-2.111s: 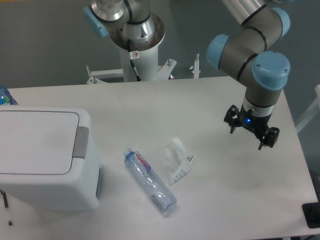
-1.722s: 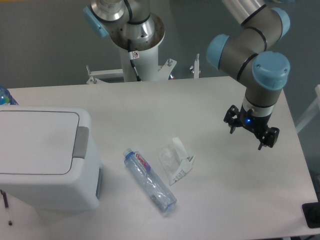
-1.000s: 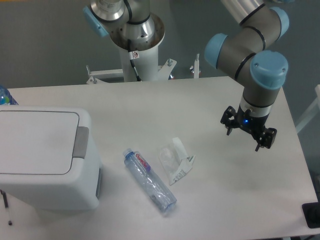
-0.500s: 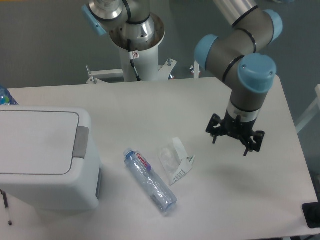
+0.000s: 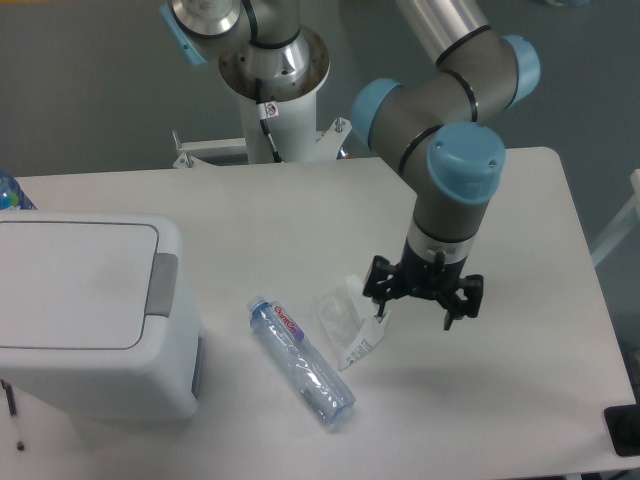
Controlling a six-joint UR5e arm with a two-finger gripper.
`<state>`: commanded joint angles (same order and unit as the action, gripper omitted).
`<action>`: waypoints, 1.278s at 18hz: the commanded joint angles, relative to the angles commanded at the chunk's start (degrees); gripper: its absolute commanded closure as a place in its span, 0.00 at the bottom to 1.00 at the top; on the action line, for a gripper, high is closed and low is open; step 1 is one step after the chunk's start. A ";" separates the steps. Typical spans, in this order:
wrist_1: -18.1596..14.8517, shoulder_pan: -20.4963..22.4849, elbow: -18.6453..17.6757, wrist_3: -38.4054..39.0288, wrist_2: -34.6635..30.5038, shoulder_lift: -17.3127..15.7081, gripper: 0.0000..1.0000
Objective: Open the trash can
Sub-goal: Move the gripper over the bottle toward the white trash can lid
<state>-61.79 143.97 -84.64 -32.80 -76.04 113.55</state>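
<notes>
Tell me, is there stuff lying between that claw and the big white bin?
Yes. A crumpled wrapper and a clear bottle lie on the table between the gripper and the trash can. Its jaws are spread and hold nothing.

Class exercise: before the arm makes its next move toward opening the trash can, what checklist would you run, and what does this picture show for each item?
1. Flat lid of the large white boxy plastic trash can shut: ok.
2. Grey rectangular push bar uncovered and reachable: ok.
3. End effector empty, fingers spread: ok.
4. End effector near the bar: not ok, it is far to the right, above the table.
5. Path leftward free: ok, the crumpled clear plastic wrapper and the clear plastic bottle lie on the table.
6. End effector height over the wrapper: cannot tell.
</notes>
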 joint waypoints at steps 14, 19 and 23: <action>-8.43 -7.12 6.76 13.29 8.19 -0.96 0.00; -11.24 -8.61 7.21 13.38 8.62 -2.81 0.00; -13.88 -8.79 7.82 13.38 10.82 -5.18 0.00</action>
<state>-75.66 135.18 -76.82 -19.42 -65.22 108.37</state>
